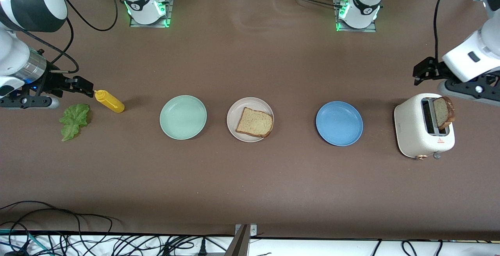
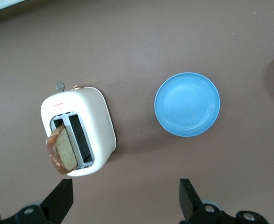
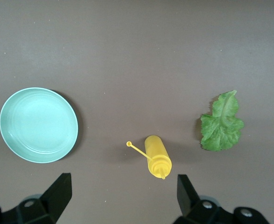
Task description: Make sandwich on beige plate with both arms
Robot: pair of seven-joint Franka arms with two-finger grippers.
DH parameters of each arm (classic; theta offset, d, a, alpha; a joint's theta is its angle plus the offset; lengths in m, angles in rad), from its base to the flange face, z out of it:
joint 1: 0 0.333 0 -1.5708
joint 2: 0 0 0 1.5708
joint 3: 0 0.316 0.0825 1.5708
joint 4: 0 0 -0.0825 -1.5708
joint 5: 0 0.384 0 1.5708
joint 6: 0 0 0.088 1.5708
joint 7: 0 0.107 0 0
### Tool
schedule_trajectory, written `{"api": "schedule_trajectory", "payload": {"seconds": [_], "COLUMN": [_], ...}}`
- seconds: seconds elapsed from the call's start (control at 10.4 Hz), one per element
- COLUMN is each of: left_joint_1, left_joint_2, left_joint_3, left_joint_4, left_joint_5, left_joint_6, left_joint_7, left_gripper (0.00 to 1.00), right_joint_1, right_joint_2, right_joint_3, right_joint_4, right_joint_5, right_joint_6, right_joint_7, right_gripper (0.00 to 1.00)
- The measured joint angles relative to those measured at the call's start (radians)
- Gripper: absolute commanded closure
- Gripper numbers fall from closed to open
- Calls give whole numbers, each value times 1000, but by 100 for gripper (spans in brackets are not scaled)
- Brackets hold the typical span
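Note:
The beige plate [image 1: 233, 117] sits mid-table with one tan bread slice [image 1: 254, 122] lying flat on it. A second bread slice [image 1: 444, 112] [image 2: 62, 150] stands up out of a slot of the white toaster [image 1: 414, 131] [image 2: 97, 121] at the left arm's end. A ruffled green lettuce leaf [image 1: 74, 121] [image 3: 222, 123] lies on the table at the right arm's end. My left gripper [image 1: 418, 72] [image 2: 126, 191] hangs open and empty over bare table beside the toaster. My right gripper [image 1: 84, 86] [image 3: 122, 186] is open and empty over bare table, close to the mustard bottle's cap.
A yellow mustard bottle [image 1: 110, 101] [image 3: 158, 161] stands upright beside the lettuce. An empty mint-green plate [image 1: 183, 117] [image 3: 38, 124] and an empty blue plate [image 1: 339, 123] [image 2: 187, 104] flank the beige plate. Cables hang along the table's front edge.

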Motion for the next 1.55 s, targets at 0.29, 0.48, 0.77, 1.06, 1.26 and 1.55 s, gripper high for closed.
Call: {"api": "schedule_trajectory", "payload": {"seconds": [0.29, 0.48, 0.77, 1.06, 1.26, 1.55], "left_joint_1": [21, 23, 26, -44, -156, -281], "left_joint_2": [4, 4, 4, -30, -86, -177], "left_joint_3": [0, 0, 0, 58, 167, 323], "left_joint_4": [2, 2, 2, -14, -74, -204], "left_joint_5": [-58, -60, -60, -60, -60, -76], "left_joint_6": [-3, 22, 50, 52, 68, 141], "left_joint_7": [-2, -2, -4, -13, -24, -25], "left_gripper": [0, 0, 0, 0, 0, 0], "right_joint_1": [0, 0, 0, 0, 0, 0], "right_joint_2": [0, 0, 0, 0, 0, 0], "right_joint_3": [0, 0, 0, 0, 0, 0], "right_joint_4": [0, 0, 0, 0, 0, 0], "right_joint_5": [0, 0, 0, 0, 0, 0], "right_joint_6": [0, 0, 0, 0, 0, 0], "right_joint_7": [0, 0, 0, 0, 0, 0], "right_gripper": [0, 0, 0, 0, 0, 0]}}
